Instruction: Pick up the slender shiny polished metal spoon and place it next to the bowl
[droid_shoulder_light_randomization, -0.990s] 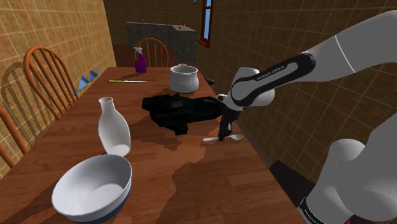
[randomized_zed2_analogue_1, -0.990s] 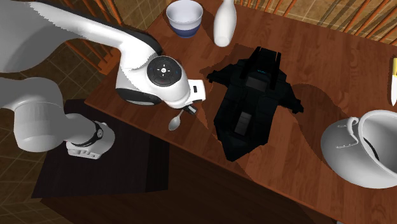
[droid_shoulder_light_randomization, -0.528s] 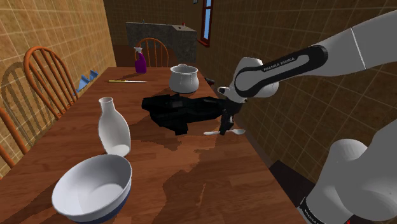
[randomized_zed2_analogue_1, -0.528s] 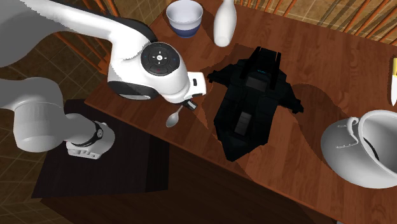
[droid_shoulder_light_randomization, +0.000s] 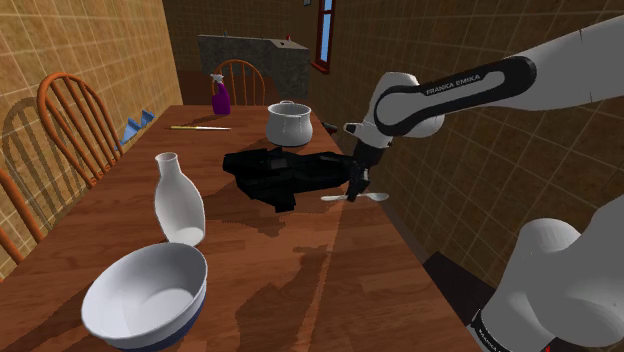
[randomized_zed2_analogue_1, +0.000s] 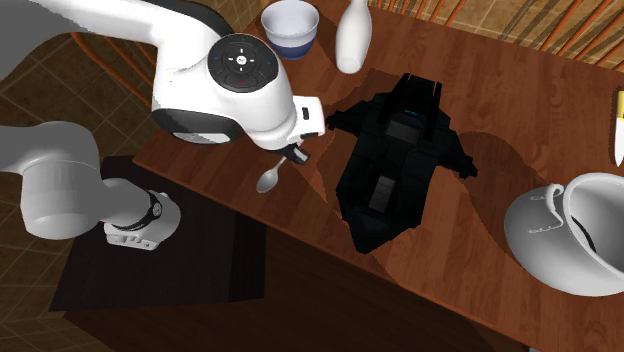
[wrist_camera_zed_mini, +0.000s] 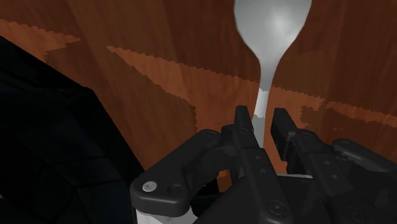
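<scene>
Lifted since a second ago, the pale grey spoon (droid_shoulder_light_randomization: 362, 198) now hangs clear of the wooden table (droid_shoulder_light_randomization: 260, 265), where it earlier lay on the boards, and the white arm has risen with it. The black pincer (droid_shoulder_light_randomization: 357, 186) is closed down to a narrow gap on the spoon's handle. In the wrist view its two fingers (wrist_camera_zed_mini: 243, 127) clasp the thin stem while the spoon's rounded end (wrist_camera_zed_mini: 272, 28) sticks out beyond them over the wood.

From the shoulder view, the spoon sits roughly level in the grip, above the table's right edge and just beside a black angular object (droid_shoulder_light_randomization: 285, 172) lying at mid-table. The second exterior view, looking almost straight down, shows the spoon (randomized_zed2_analogue_1: 270, 180) poking out from under the arm's wrist, close to the table's edge (randomized_zed2_analogue_1: 215, 185) and near the black object (randomized_zed2_analogue_1: 395, 165).

The white bowl with a blue-banded outside (droid_shoulder_light_randomization: 140, 295) stands at the shoulder view's lower left, well apart from the spoon. A white narrow-necked vase (droid_shoulder_light_randomization: 178, 205) stands upright just beyond the bowl. Farther along the table are a white pot (droid_shoulder_light_randomization: 289, 123) and a purple spray bottle (droid_shoulder_light_randomization: 220, 97). A wooden chair (droid_shoulder_light_randomization: 75, 115) stands at the table's left side.
</scene>
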